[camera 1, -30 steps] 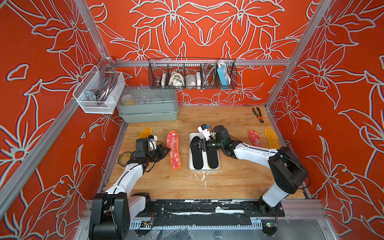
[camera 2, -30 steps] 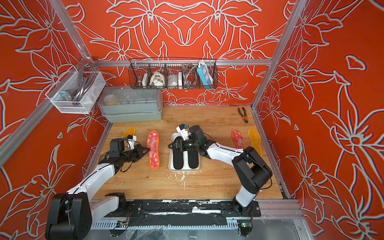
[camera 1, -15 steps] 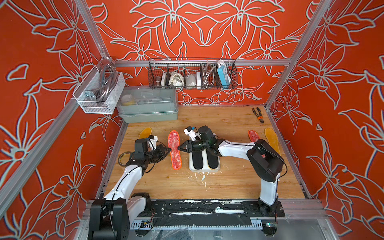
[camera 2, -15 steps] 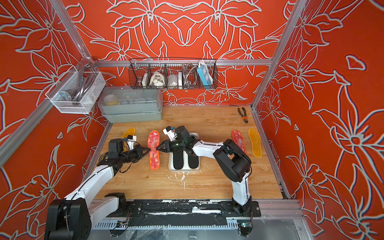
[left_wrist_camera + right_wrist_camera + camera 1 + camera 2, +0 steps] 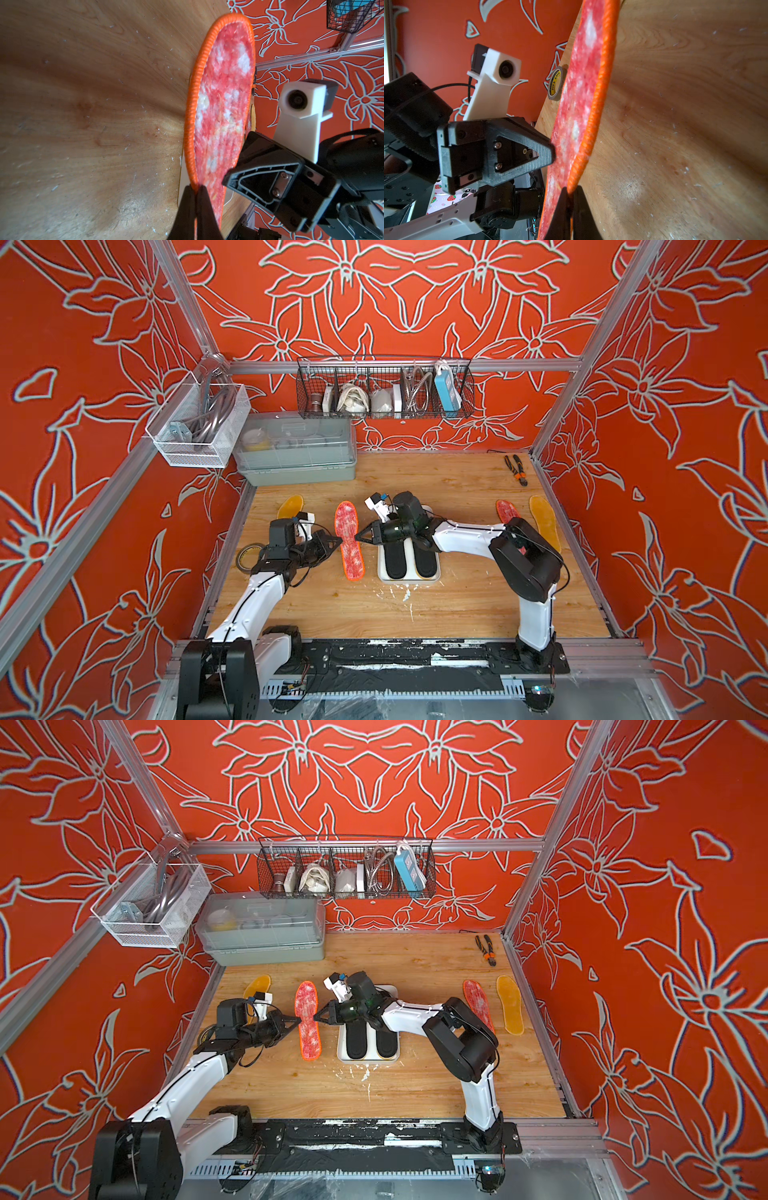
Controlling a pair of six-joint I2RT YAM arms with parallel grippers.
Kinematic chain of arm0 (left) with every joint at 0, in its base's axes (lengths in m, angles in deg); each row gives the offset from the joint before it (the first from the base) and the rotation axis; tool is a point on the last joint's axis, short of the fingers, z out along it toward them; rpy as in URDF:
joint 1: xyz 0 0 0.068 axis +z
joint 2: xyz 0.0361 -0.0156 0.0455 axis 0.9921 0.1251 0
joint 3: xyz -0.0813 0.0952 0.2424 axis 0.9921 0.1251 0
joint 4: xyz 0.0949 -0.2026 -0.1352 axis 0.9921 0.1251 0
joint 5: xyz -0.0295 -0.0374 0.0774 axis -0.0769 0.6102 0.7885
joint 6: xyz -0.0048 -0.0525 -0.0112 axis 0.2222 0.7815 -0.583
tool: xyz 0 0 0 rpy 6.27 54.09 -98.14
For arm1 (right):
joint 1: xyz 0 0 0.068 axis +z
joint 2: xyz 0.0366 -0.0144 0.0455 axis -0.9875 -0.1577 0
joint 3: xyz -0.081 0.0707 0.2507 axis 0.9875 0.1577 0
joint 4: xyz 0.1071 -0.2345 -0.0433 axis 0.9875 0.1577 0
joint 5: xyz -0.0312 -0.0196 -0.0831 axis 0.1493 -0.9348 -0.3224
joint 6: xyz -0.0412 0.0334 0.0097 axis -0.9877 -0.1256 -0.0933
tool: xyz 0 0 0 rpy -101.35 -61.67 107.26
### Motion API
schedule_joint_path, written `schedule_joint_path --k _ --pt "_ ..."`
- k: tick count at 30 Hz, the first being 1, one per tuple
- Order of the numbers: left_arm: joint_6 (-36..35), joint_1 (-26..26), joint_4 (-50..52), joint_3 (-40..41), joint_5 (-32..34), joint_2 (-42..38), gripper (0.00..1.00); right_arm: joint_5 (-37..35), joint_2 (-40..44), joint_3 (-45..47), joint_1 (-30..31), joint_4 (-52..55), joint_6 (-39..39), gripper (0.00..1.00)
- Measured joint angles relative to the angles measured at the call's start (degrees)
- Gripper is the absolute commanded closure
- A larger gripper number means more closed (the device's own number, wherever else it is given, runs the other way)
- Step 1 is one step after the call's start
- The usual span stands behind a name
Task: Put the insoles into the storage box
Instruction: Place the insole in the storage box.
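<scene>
Box (image 5: 409, 578) holding two black insoles (image 5: 393, 562). Red insole (image 5: 351, 560) held up off the table just left of box. Left gripper (image 5: 338, 540) and right gripper (image 5: 357, 538) both pinching its rim, jaws pressed together. Waiting outside: second red insole (image 5: 505, 510) and amber insole (image 5: 544, 522) right of box, other amber insole (image 5: 291, 505) far left.

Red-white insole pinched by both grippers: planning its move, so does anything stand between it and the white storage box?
Nothing lies on the tabletop between the red-white insole and the storage box. Only the right arm crosses the box's far end, and two black insoles already cover its floor.
</scene>
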Motion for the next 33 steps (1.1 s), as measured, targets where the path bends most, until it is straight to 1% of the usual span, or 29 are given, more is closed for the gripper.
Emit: schedule_joint_path --k 1,5,6,7,12,14,18,20,21,22,23,25,27,30,33 --pt "0.09 0.00 -0.02 0.00 0.00 -0.24 0.96 -0.02 -0.02 0.00 0.00 0.00 0.04 1.00" --pt "-0.15 0.00 -0.02 0.02 0.46 -1.18 0.66 -0.13 -0.02 0.00 0.00 0.15 0.39 1.00" --pt "-0.28 0.00 0.07 0.15 1.07 -1.88 0.57 -0.24 0.00 0.02 0.00 0.26 0.61 1.00" --pt "-0.28 0.00 0.26 0.37 1.64 -2.97 0.51 -0.48 0.04 0.02 0.00 0.42 0.74 1.00" --pt "-0.07 0.00 0.61 2.08 5.57 -10.21 0.43 -1.05 1.36 0.52 -0.07 1.62 1.97 1.00" --pt "-0.15 0.00 1.18 2.67 7.56 -12.98 0.42 -0.96 2.62 1.11 -0.22 1.77 2.62 1.00" --pt "-1.53 -0.02 2.14 3.32 9.97 -16.63 0.30 0.07 6.01 3.48 -1.57 1.49 4.26 1.00" --pt "-2.80 -0.42 2.23 3.37 10.19 -17.53 0.20 0.50 8.09 5.60 -3.02 1.38 5.05 1.00" --pt "-3.85 -1.03 2.27 3.39 10.40 -17.88 0.16 0.55 9.22 6.93 -4.02 1.29 5.35 1.00" --pt "-4.50 -1.86 2.34 3.39 10.64 -18.12 0.14 0.59 10.29 8.24 -5.05 1.29 5.51 1.00" --pt "-5.46 -3.15 2.43 3.39 11.06 -18.29 0.10 0.63 11.52 9.75 -6.38 1.42 5.51 1.00" --pt "-7.13 -6.23 2.34 3.50 12.13 -18.43 0.05 0.79 13.40 12.26 -8.79 2.05 5.16 1.00" --pt "-9.18 -10.29 1.86 4.09 13.94 -18.38 0.03 0.90 14.71 14.47 -11.43 2.75 4.70 1.00" --pt "-12.41 -15.15 1.31 5.01 15.74 -17.57 0.02 1.18 15.13 17.35 -13.84 2.45 4.63 1.00" --pt "-15.89 -17.27 0.15 6.40 16.13 -16.33 0.01 1.73 14.99 19.69 -14.49 2.36 4.68 1.00"
